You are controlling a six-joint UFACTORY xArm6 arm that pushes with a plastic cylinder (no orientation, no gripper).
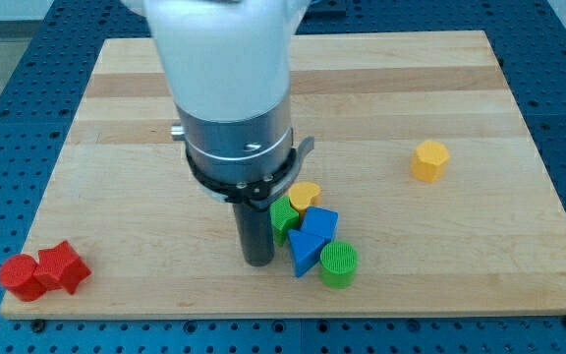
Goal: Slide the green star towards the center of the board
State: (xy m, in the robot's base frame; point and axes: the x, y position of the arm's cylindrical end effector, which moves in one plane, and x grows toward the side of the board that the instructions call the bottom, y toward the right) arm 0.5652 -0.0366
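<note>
Near the board's lower middle: our tip (256, 262) touches the green star (283, 216).
No jaws exist. The star sits near-centre; we judge a short push remains.

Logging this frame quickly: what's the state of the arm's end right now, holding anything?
My tip: a plain rod, no jaws, holding nothing. It rests on the board just to the view's left of the green star, close against it; actual contact cannot be told.

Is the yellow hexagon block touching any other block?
No: the yellow hexagon sits alone at the view's right, well apart from the cluster beside my tip.
</note>
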